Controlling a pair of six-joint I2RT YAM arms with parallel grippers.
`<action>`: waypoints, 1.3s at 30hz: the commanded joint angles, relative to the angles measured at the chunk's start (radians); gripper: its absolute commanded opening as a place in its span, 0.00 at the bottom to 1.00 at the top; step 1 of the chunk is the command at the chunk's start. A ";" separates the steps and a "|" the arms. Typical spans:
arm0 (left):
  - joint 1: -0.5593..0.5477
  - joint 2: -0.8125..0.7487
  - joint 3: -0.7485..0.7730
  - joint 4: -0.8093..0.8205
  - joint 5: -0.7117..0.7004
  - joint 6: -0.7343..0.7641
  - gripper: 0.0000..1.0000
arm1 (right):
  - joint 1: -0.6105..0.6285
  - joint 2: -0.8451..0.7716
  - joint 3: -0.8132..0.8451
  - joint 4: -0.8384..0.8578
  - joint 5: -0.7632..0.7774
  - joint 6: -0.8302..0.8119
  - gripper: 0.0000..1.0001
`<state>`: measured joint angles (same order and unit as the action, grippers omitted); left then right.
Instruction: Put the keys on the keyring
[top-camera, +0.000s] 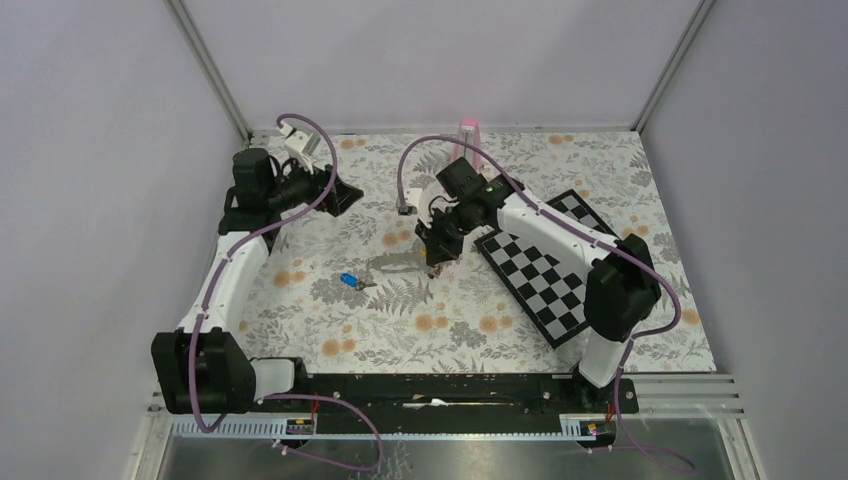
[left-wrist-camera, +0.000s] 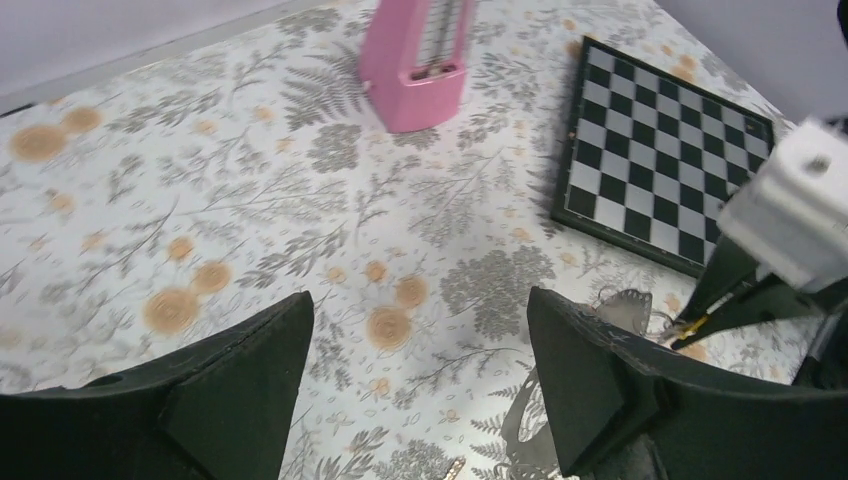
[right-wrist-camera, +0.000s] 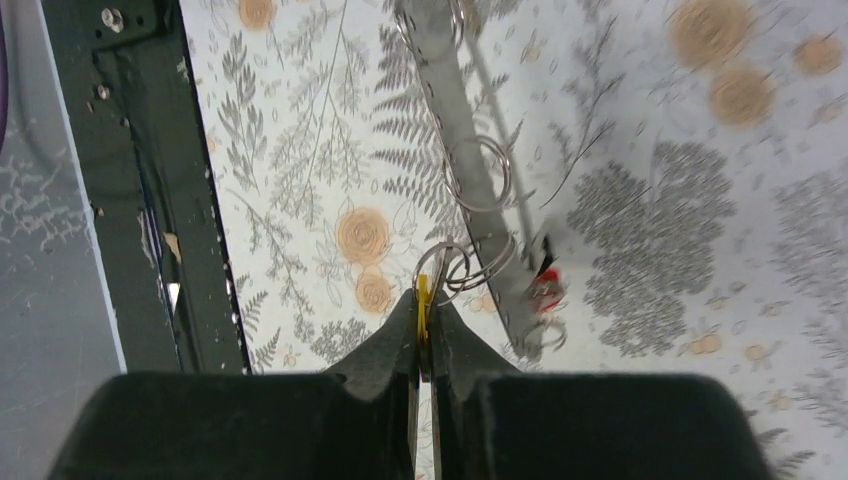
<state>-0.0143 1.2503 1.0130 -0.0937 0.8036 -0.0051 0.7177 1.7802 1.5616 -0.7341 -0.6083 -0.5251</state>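
My right gripper is shut on the yellow key, pinched edge-on between its fingertips. A silver ring of the keyring sits right at the key's tip. The grey strap runs up from there with more rings and a small red piece. In the top view the right gripper is over the strap's right end. The blue key lies on the cloth to the left. My left gripper is open and empty, hovering at the far left.
A pink metronome-like block stands at the back. A checkerboard lies to the right of the strap. The black front rail shows at the left of the right wrist view.
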 joint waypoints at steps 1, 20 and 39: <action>0.057 -0.026 0.077 -0.111 -0.083 0.052 0.85 | 0.012 -0.009 -0.112 0.054 -0.039 0.010 0.00; 0.085 -0.006 0.103 -0.167 -0.027 0.075 0.93 | 0.037 -0.057 -0.490 0.083 -0.026 -0.016 0.00; 0.085 -0.010 0.087 -0.206 -0.073 0.165 0.96 | 0.028 0.038 -0.471 -0.130 0.108 -0.074 0.25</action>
<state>0.0658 1.2503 1.0714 -0.3065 0.7467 0.1242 0.7498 1.7958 1.0725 -0.8074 -0.5308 -0.5743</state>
